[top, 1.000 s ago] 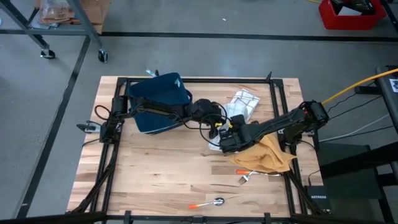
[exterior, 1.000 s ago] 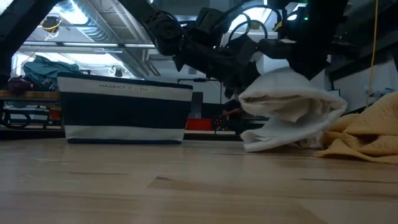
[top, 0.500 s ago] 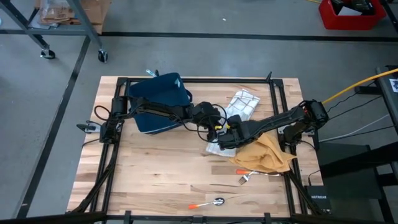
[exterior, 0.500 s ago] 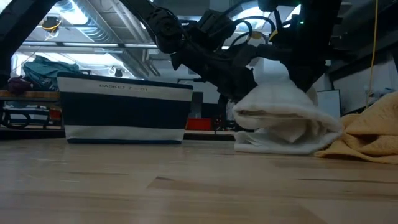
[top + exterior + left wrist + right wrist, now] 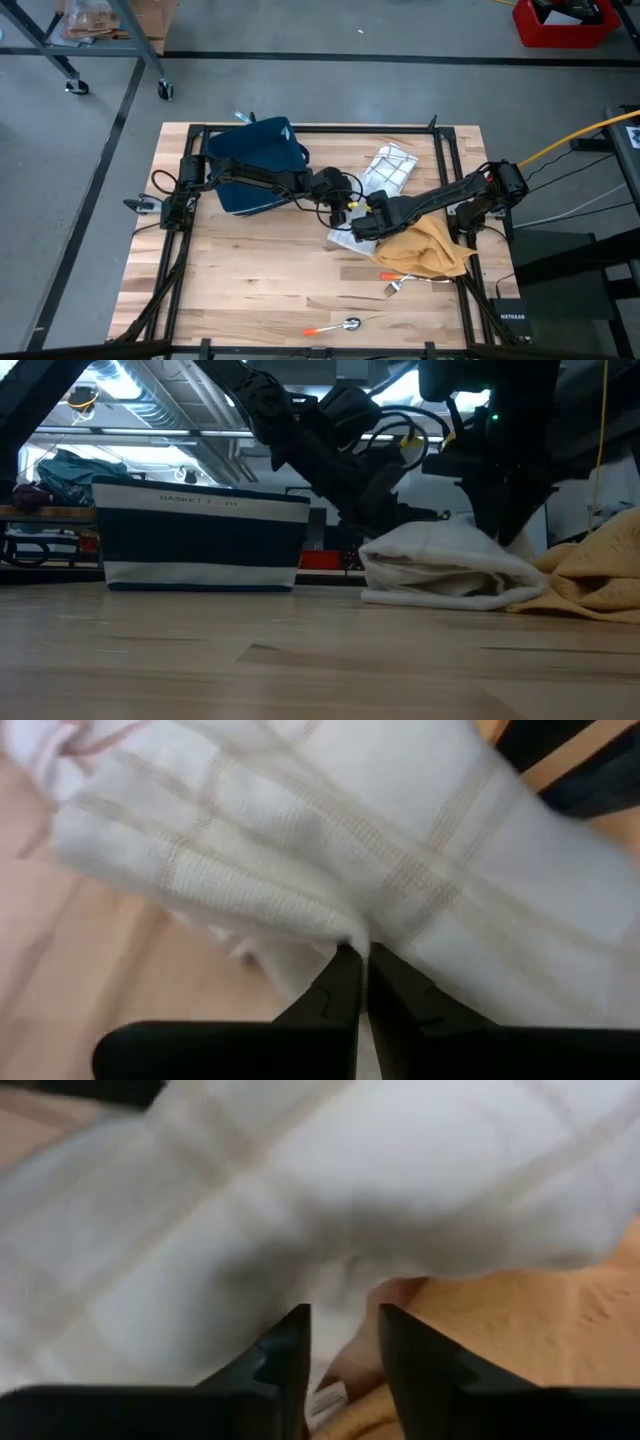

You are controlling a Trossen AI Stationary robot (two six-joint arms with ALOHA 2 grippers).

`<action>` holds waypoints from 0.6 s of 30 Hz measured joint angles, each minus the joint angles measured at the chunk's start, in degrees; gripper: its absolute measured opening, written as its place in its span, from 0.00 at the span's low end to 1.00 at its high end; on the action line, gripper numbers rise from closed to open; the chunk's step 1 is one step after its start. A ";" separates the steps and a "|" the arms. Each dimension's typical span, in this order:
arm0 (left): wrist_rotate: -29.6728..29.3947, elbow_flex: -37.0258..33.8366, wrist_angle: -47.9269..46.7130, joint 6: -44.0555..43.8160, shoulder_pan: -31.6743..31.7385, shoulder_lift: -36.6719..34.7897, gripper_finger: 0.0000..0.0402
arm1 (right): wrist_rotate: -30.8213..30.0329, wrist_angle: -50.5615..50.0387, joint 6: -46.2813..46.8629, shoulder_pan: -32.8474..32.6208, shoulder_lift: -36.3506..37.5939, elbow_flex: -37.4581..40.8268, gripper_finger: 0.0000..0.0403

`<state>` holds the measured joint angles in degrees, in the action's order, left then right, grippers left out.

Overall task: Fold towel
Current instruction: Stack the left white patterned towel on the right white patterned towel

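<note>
A white towel with woven beige stripes (image 5: 450,565) lies bunched and folded over on the table, just left of a mustard cloth; in the high view much of it (image 5: 343,240) shows beyond and under the arms. My left gripper (image 5: 357,958) is shut on it, reaching in from the table's left (image 5: 338,198). My right gripper (image 5: 345,1342) reaches in from the right (image 5: 366,226), its fingers a narrow gap apart with towel between them. My left gripper pinches a fold of the towel (image 5: 352,932) between its fingertips, slanting down from the table's left. The towel spreads away from the fingers and rests on the table. My right gripper has a hanging fold of the towel (image 5: 340,1295) between its two fingers, slanting down from the right. The towel's underside lies on the table.
A navy basket (image 5: 255,165) stands at the far left. The white towel (image 5: 390,165) extends toward the far side. A mustard cloth (image 5: 428,250) is heaped right of the towel. A fork (image 5: 391,288) and a spoon (image 5: 343,323) lie near the front edge.
Both grippers have come down, carrying the towel. The towel hung lifted with only its lower part on the table; now it lies flattened in a low folded pile on the wood.
</note>
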<state>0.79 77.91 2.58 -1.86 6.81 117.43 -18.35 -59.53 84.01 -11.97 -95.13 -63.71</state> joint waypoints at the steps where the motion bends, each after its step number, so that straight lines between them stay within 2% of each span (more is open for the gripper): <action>1: -1.21 0.00 -0.62 1.24 0.03 0.00 0.01 | 0.00 0.83 -0.01 0.00 0.00 0.52 0.32; 5: -5.51 -0.02 -2.14 3.75 0.04 0.00 0.01 | -0.10 2.27 0.41 0.00 0.00 1.10 0.35; 18: -6.00 -0.05 -4.35 3.36 -0.54 -6.60 0.01 | -1.57 -2.07 -2.49 0.00 0.15 -3.57 0.24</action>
<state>-5.21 77.86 -1.76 1.50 6.27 110.82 -19.91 -61.60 81.52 -11.97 -94.98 -67.28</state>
